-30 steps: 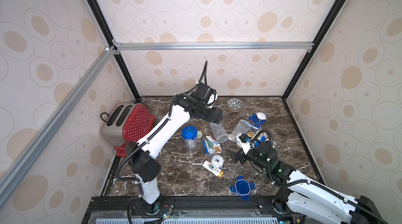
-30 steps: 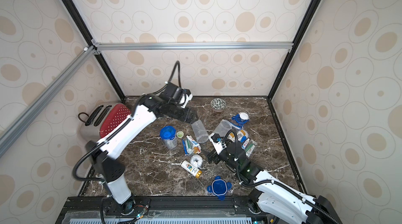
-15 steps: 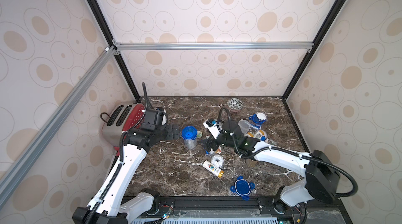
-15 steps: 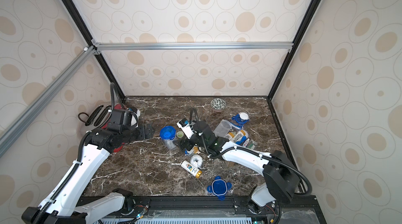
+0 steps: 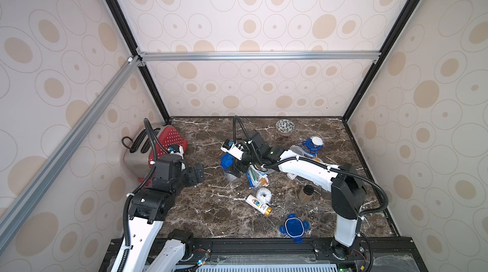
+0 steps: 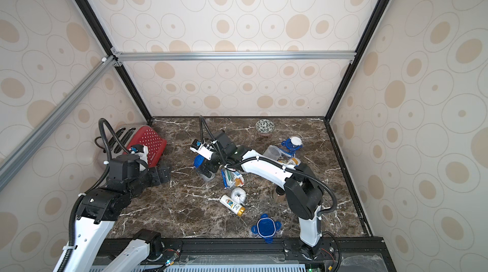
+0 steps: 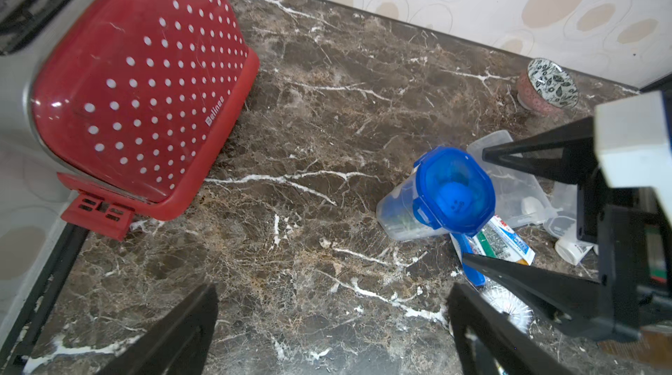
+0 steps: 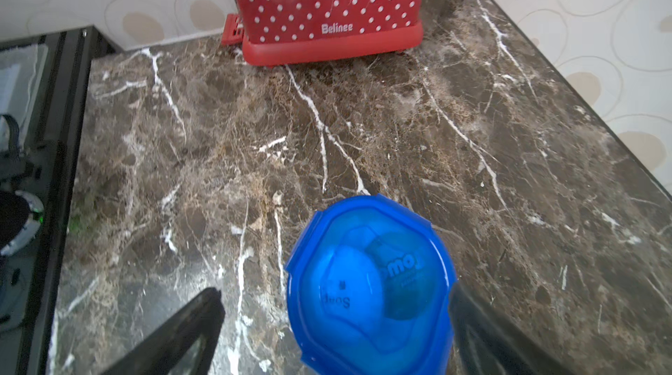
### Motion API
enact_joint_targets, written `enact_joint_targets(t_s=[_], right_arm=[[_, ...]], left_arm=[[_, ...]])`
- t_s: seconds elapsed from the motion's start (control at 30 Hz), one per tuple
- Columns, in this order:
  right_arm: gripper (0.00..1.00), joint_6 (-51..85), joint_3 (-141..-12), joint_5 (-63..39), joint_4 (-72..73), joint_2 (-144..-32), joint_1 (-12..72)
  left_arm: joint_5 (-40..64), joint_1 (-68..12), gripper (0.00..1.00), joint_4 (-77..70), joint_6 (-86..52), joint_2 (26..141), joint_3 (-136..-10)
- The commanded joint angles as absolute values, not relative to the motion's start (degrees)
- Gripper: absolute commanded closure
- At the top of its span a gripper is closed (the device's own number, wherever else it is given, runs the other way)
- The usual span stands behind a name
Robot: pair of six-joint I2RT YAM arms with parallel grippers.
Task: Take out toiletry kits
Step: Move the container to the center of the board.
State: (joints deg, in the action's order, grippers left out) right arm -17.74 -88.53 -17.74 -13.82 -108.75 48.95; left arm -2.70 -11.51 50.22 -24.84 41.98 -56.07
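The bench [image 5: 211, 212] is dark brown marble veined in white. The toaster [image 7: 138, 85] has a red side with rows of white dots and a silvery-grey body. The upright jar [image 7: 396, 209] is clear, and its clip lid [image 8: 371, 282] is translucent blue. A loose lid [image 5: 293, 228] is the same blue. The bowl [image 7: 551, 87] has black leaves on white inside and speckled dull red outside. The bottle [image 5: 257, 204] is white with a gold cap. The toothpaste tube [image 7: 505, 242] is white, printed red, green and blue. The small jar [image 5: 306, 192] looks brown, its top dark, perhaps black.

Open marble [image 7: 291, 136] lies between toaster [image 7: 138, 82] and lidded jar [image 7: 451, 191]
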Motion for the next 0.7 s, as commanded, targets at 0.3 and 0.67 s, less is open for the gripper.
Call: enact_joint_targets(t_s=[0.3, 0.67], right_arm=[[0.00, -30.82, -98.61, -30.74, -20.73, -117.33, 45.48], [0.06, -26.95, -101.81, -33.25, -20.63, -120.91, 45.50]], left_arm=[[0.32, -11.23, 0.01, 50.10, -23.51, 38.68, -53.04], [1.23, -11.28, 0.01, 49.22, -23.40, 39.23, -52.03]])
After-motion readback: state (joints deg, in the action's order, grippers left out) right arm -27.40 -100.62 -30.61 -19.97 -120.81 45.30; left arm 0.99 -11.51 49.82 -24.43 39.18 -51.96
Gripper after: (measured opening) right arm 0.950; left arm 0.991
